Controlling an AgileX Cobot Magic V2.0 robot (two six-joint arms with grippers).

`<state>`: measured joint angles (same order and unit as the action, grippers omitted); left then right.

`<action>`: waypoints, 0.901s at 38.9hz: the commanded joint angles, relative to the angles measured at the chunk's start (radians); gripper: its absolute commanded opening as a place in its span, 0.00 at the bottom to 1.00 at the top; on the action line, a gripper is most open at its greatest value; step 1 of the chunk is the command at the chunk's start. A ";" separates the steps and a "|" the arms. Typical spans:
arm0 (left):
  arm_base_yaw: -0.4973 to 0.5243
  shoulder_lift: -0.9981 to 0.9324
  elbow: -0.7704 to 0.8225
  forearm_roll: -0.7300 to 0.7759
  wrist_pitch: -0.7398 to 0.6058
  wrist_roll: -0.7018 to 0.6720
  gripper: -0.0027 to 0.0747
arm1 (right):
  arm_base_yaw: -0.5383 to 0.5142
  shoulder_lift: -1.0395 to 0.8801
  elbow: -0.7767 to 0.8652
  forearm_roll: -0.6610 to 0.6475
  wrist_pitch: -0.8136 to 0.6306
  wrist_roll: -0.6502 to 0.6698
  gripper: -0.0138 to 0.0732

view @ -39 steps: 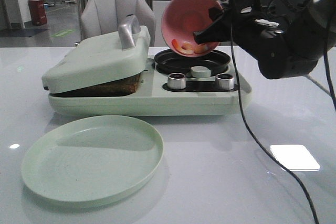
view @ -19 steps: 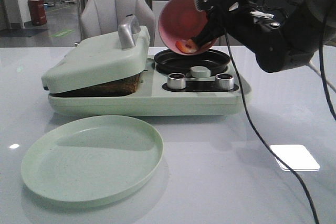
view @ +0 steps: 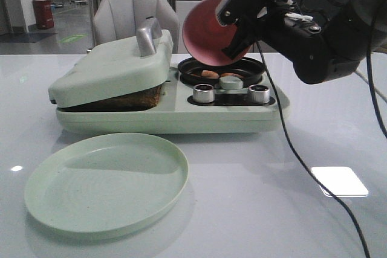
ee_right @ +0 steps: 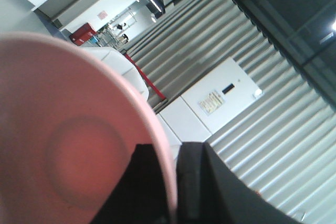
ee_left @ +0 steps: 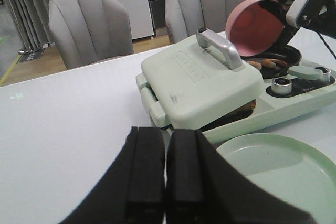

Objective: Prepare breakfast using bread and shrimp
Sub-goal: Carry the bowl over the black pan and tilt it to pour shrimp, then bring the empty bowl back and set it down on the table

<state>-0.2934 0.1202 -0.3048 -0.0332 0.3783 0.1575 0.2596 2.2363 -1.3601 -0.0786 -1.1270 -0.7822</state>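
Note:
My right gripper (view: 234, 28) is shut on the rim of a pink bowl (view: 205, 28), which is tipped steeply on its side above the round black pan (view: 257, 66) of the pale green breakfast maker (view: 169, 116). The bowl's inside (ee_right: 79, 145) looks bare. Orange-pink shrimp (view: 210, 74) lie in the pan and also show in the left wrist view as shrimp (ee_left: 262, 65). The brown edge of the bread (view: 130, 99) shows under the maker's nearly closed lid (view: 109, 67). My left gripper (ee_left: 166, 145) is shut on nothing, off to the left of the maker.
A round pale green plate (view: 106, 182) sits in front of the maker on the white table (view: 272, 197). Two metal knobs (view: 204, 93) stand on the maker's front. My right arm's cable (view: 290, 149) hangs down across the table. Grey chairs (ee_left: 89, 24) stand behind.
The right gripper tipped the pink bowl further over the pan. The shrimp slid out of the bowl and now lie in the pan. The left arm stayed put.

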 commanded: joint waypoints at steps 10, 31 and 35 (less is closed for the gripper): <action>-0.009 0.010 -0.025 -0.008 -0.081 -0.011 0.18 | -0.011 -0.170 -0.034 0.373 0.107 0.492 0.32; -0.009 0.010 -0.025 -0.008 -0.081 -0.011 0.18 | -0.213 -0.572 -0.034 0.381 1.273 0.610 0.32; -0.009 0.010 -0.025 -0.008 -0.081 -0.011 0.18 | -0.271 -0.596 -0.034 0.381 1.444 0.610 0.32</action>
<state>-0.2934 0.1202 -0.3048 -0.0332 0.3783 0.1575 0.0373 1.7108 -1.3601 0.3117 0.2218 -0.1712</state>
